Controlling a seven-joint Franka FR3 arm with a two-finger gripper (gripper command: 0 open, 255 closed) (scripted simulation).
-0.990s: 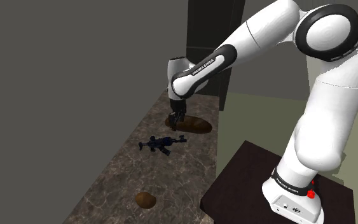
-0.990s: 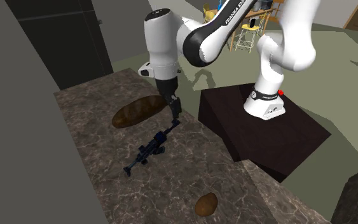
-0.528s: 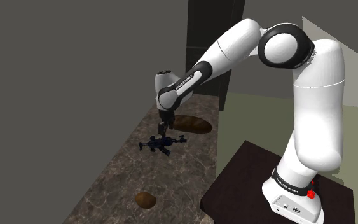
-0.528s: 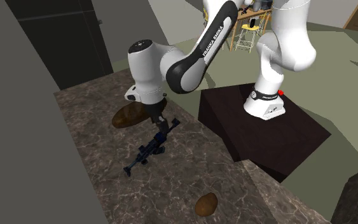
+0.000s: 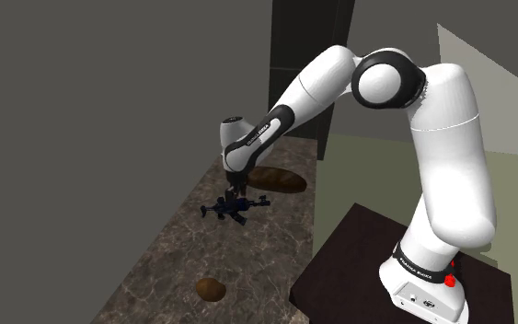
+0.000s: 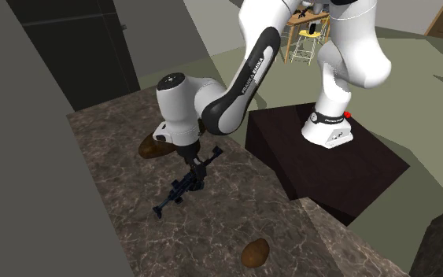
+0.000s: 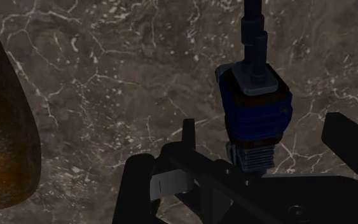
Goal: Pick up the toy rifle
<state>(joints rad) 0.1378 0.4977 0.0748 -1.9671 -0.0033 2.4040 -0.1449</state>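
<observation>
gripper [image 6: 193, 160] spread apart astride the toy rifle [image 6: 182, 187] on the marbled counter [image 6: 212, 230].

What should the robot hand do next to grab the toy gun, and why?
Probably shut the fingers. The gripper sits low over the rifle, and its open fingers stand on either side of the rifle's blue middle part without touching it.

Shoulder view behind stand [image 5: 339, 265], second facing arm [image 6: 182, 102] across counter [image 6: 109, 157], wrist close over toy rifle [image 7: 255, 121]
</observation>
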